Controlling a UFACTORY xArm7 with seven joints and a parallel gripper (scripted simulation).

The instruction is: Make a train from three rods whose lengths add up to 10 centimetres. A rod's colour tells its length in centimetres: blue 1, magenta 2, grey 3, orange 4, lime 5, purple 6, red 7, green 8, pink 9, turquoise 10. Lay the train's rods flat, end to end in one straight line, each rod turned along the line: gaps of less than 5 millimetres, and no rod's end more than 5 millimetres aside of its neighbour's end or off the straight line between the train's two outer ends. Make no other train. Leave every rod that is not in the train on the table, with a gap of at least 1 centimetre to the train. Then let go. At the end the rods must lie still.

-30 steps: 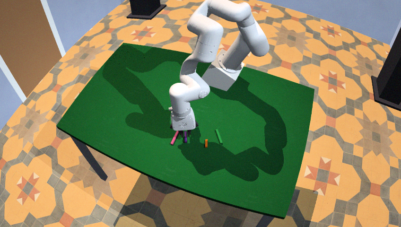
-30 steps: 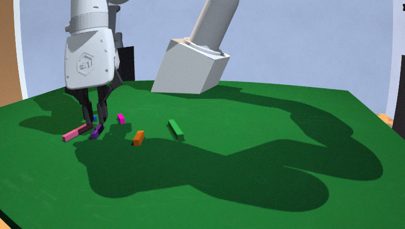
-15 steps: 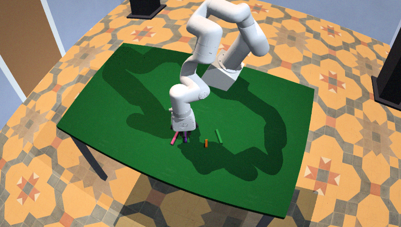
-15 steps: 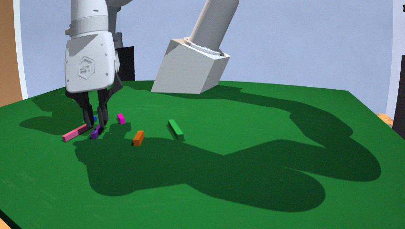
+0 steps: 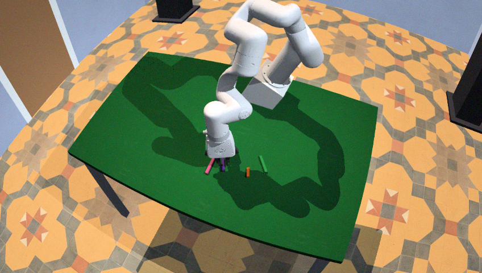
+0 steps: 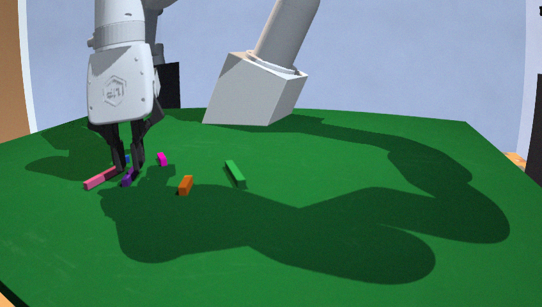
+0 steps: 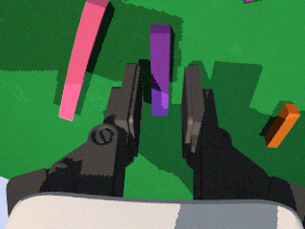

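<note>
A purple rod [image 5: 223, 166] [image 6: 126, 180] [image 7: 160, 52] lies flat on the table. My gripper [image 6: 128, 169] [image 7: 162, 84] is partly open and low, one finger on each side of the purple rod, with a gap on both sides in the wrist view. A pink rod [image 5: 208, 168] [image 6: 94, 181] [image 7: 83, 62] lies slanted beside the left finger. An orange rod [image 5: 248, 172] [image 6: 185, 185] [image 7: 284, 125] lies to the right. A magenta rod [image 6: 162, 158] and a blue rod [image 6: 127, 158] lie farther back, the blue one partly hidden by a finger. A green rod [image 5: 262, 164] [image 6: 235, 173] lies farthest right.
The green table [image 5: 304, 230] [image 6: 266, 274] bears all the rods, which lie apart from each other. The arm's pale base block [image 5: 267, 92] [image 6: 250, 91] stands at the back. The arm's shadows cross the table around the rods.
</note>
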